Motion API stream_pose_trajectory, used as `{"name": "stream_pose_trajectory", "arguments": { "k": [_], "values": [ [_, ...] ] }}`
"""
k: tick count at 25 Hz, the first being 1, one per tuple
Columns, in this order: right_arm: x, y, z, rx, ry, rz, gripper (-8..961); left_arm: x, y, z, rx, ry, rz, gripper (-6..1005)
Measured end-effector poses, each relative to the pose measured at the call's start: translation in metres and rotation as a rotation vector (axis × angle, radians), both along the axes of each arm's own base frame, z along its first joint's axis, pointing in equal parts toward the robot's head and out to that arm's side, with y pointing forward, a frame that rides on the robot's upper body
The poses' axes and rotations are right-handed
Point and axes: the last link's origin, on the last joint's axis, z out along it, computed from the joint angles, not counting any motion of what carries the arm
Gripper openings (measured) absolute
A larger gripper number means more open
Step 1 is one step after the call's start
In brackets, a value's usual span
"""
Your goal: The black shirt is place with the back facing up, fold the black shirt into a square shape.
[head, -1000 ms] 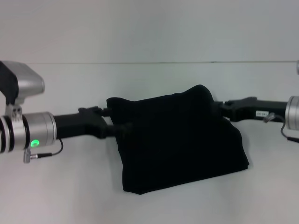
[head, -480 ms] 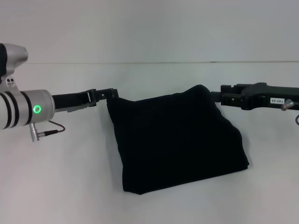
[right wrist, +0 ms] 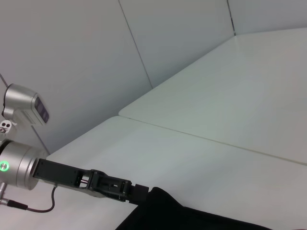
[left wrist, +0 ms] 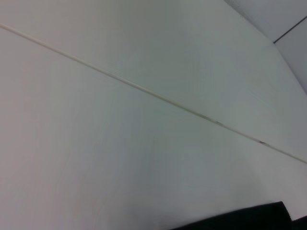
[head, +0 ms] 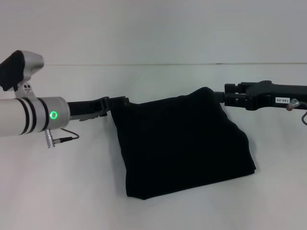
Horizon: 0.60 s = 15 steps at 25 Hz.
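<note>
Now the black shirt (head: 184,143) lies folded at table centre, roughly square, its long axis running 9 to 3 o'clock. Left gripper (head: 120,101) touches its 10 o'clock corner, right gripper (head: 223,97) hovers above its 2 o'clock corner; I cannot tell the left's fingers; the right's are part open.

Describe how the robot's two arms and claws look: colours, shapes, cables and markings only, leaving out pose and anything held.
Both arms end in flat, black, boxy claws on silver-white cylindrical wrists. The left claw follows a wrist with black bands, a glowing green ring light and a thin dark cable on a metal plug; a grey-and-black joint housing sits above. The right claw carries a small white label with dark print, and a thin cable near its silver wrist.
</note>
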Motion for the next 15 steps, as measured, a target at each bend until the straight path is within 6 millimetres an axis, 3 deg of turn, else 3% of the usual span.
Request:
{"name": "stream_pose_trajectory", "arguments": {
  "k": [13,15],
  "values": [
    [0.003,0.001,-0.002,0.024,-0.020,0.003,598,0.010,0.001,-0.013,-0.027,0.039,-0.054,940],
    [0.003,0.001,-0.002,0.024,-0.022,0.004,598,0.010,0.000,-0.014,-0.022,0.041,-0.066,878]
  ]
}}
